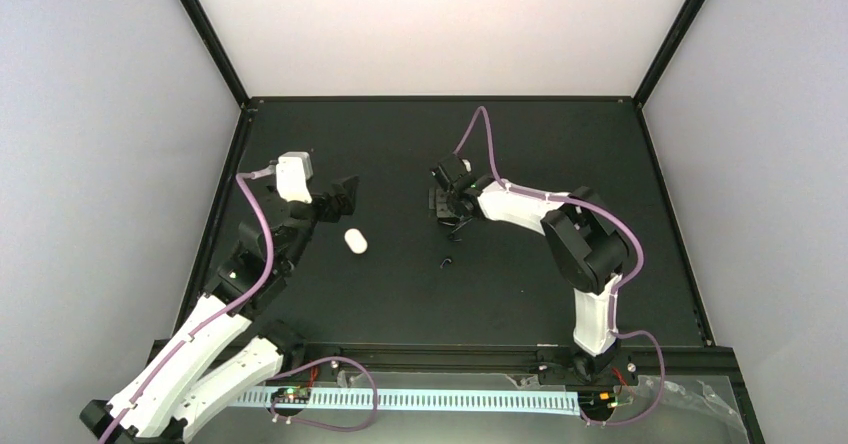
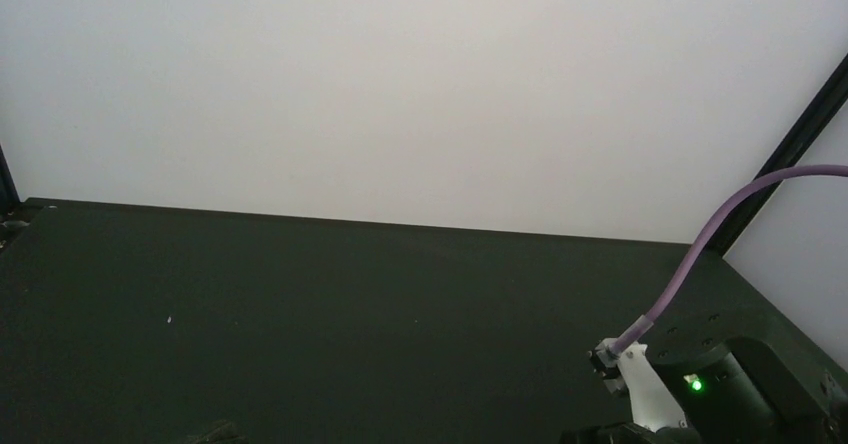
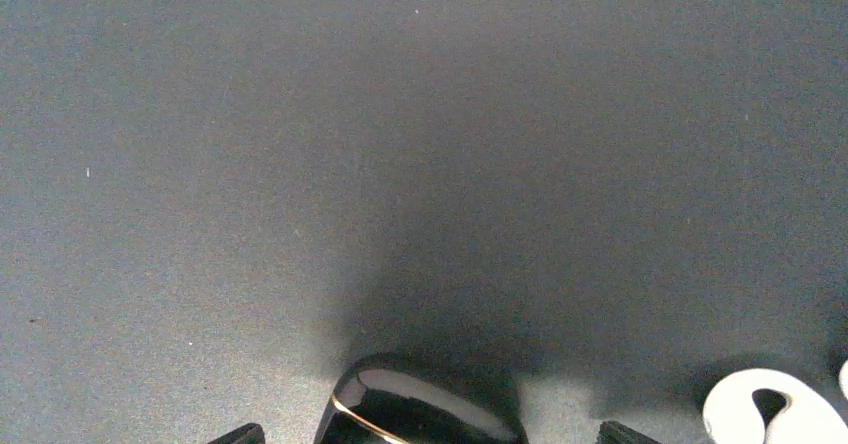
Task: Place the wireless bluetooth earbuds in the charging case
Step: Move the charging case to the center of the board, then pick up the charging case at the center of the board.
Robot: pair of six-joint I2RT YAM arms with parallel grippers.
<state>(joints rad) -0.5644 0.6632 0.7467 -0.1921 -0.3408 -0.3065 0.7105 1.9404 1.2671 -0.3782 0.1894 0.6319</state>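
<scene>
A black glossy charging case (image 3: 420, 409) with a thin gold seam lies on the mat at the bottom of the right wrist view. My right gripper (image 3: 430, 434) is open, its fingertips (image 3: 240, 434) standing either side of the case with a gap on each side. A white earbud (image 3: 770, 414) lies just right of it. From above, my right gripper (image 1: 452, 214) hides both. A small black earbud (image 1: 446, 262) lies on the mat in front of it. A white pebble-shaped case (image 1: 355, 240) lies near my left gripper (image 1: 342, 197), which is open, raised and holds nothing.
The black mat (image 1: 520, 294) is bounded by a black frame and white walls. The right arm's purple cable (image 1: 480, 129) arches over the back of the mat. The right arm's wrist (image 2: 650, 384) shows at the lower right of the left wrist view.
</scene>
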